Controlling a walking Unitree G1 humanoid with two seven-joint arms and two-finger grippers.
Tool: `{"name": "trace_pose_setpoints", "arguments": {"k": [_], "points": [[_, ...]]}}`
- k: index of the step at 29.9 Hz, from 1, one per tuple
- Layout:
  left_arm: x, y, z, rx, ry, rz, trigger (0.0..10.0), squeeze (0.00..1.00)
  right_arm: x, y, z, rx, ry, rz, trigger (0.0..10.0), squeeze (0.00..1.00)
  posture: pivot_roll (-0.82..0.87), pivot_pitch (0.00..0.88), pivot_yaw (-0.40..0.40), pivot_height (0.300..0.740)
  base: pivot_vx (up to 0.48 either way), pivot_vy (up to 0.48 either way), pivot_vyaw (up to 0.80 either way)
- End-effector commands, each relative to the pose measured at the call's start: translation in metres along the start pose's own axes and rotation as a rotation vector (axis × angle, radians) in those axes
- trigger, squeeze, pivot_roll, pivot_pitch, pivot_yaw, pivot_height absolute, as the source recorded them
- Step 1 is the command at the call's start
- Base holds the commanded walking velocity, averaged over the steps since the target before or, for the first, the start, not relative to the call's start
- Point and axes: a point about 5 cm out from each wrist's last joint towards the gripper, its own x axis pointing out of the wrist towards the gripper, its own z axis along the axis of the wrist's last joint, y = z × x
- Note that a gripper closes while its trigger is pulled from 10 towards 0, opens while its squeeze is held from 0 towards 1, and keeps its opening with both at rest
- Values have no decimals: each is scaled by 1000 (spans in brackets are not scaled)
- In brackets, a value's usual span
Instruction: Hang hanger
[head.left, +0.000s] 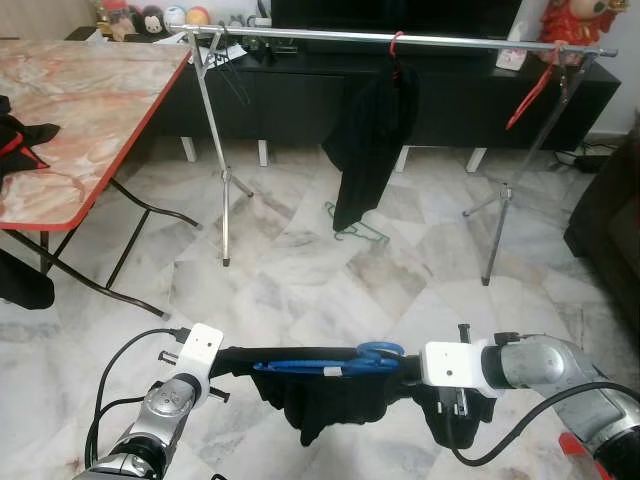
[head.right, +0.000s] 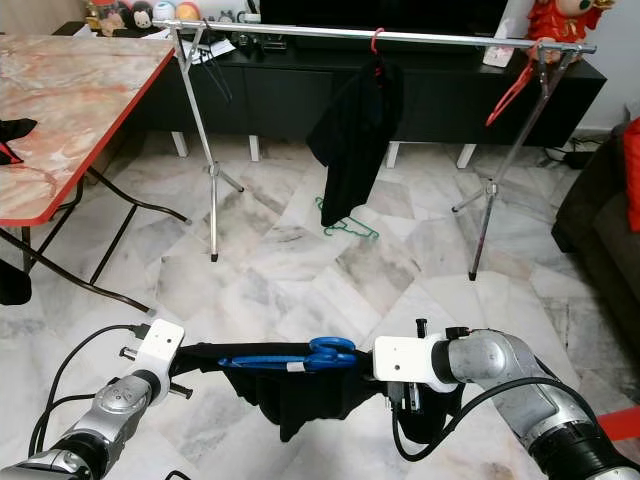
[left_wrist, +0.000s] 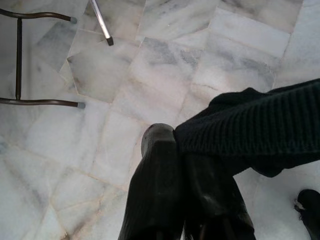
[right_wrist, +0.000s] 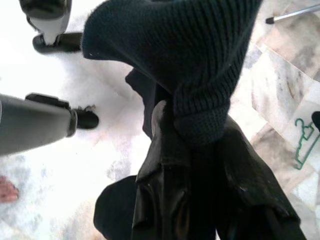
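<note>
Evidently both pincers, left pincer (left_wrist: 182, 150) and right pincer (right_wrist: 192, 135), pinch the black garment (head.left: 330, 395) taut, keeping its blue hanger (head.left: 330, 362) level for the rail (head.left: 400, 38).

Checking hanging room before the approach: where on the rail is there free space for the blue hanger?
The rail is bare between the black hanger at its left end and the hung garment, and again from there to the red hanger. The right end holds only the red hanger.
</note>
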Motion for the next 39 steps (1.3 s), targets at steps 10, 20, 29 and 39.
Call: {"name": "trace_pose_setpoints", "arguments": {"k": [10, 20, 29, 39], "points": [[3, 14, 19, -4, -66, 2, 10000, 0, 8, -2, -20, -21, 174, -73, 0, 0, -81, 102, -30, 740, 0, 0, 0], [8, -3, 52, -26, -184, -204, 10000, 0, 35, 7, -14, 70, 170, -114, 0, 0, -71, 77, -27, 740, 0, 0, 0], [4, -19, 65, 45, -196, -452, 10000, 0, 46, -9, -13, 121, 230, -256, 0, 0, -61, 71, -28, 740, 0, 0, 0], [-1, -22, 41, 143, -90, -487, 10000, 0, 42, -24, -4, 235, 128, -344, 0, 0, -69, 78, -29, 740, 0, 0, 0]]}}
